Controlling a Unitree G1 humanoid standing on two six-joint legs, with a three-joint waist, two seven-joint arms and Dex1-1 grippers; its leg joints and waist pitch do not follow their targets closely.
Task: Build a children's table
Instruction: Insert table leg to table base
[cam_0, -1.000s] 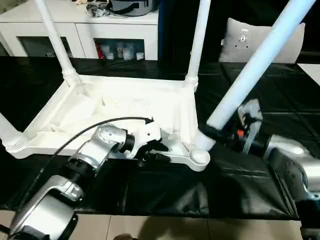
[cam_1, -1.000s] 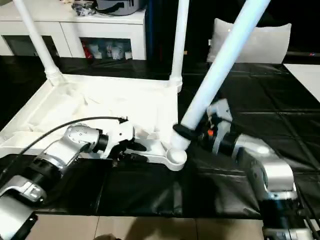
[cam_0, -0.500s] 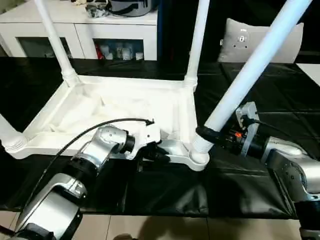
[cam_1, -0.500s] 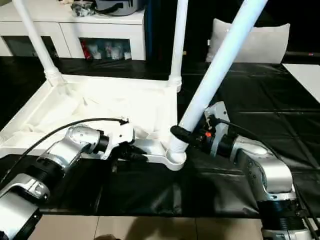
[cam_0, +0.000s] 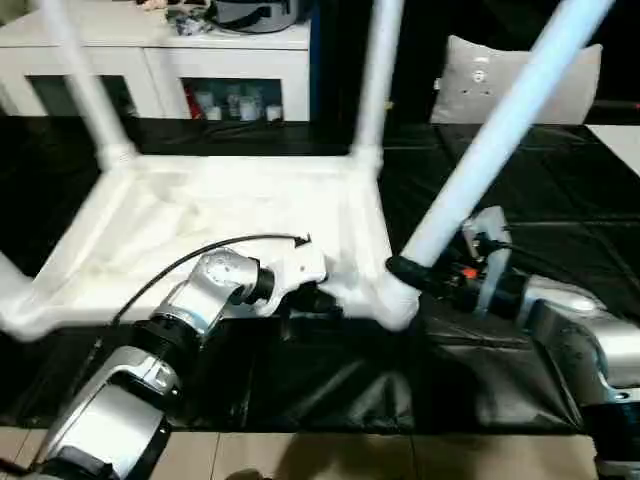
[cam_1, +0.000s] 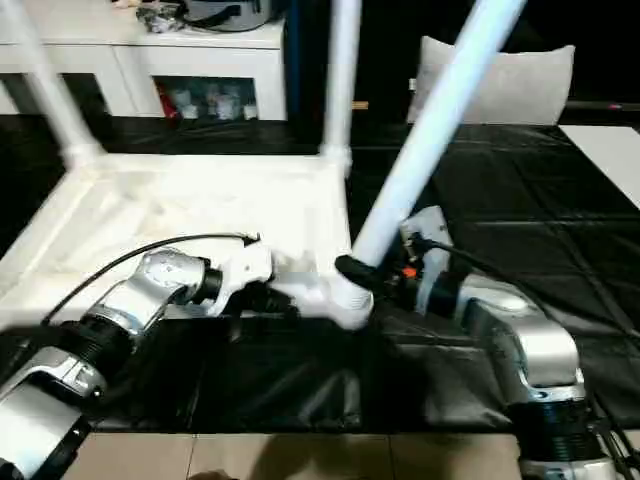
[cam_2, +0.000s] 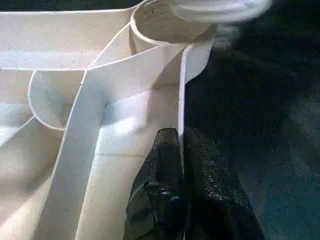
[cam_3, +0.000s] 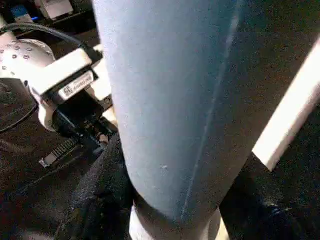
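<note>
Table top: the white table top lies upside down on the black mat, ribbed underside up, in front of the white cabinet.
Fitted legs: two white legs stand upright in the far corners of the table top, one at the far-left corner and one at the far-right corner; a third leg is at the near-left corner.
Fourth leg: the fourth leg leans up and away to the right from the near-right corner socket of the table top, its lower end at that socket; whether it is fully seated I cannot tell.
Left arm: the silver forearm reaches forward along the near edge of the table top, wrist bent toward the near-right corner socket.
Left gripper: the left gripper has its two black fingers pressed together on the thin near rim of the table top, one finger inside the rim and one outside, just short of the corner socket.
Right arm: the forearm comes in from the right of the table top, roughly level, wrist turned toward the near-right corner.
Right gripper: the right gripper has its black fingers on either side of the fourth leg's lower end, clasping it just above the socket.
Cushion: a grey cushion stands behind the mat, beyond the table top's right side.
</note>
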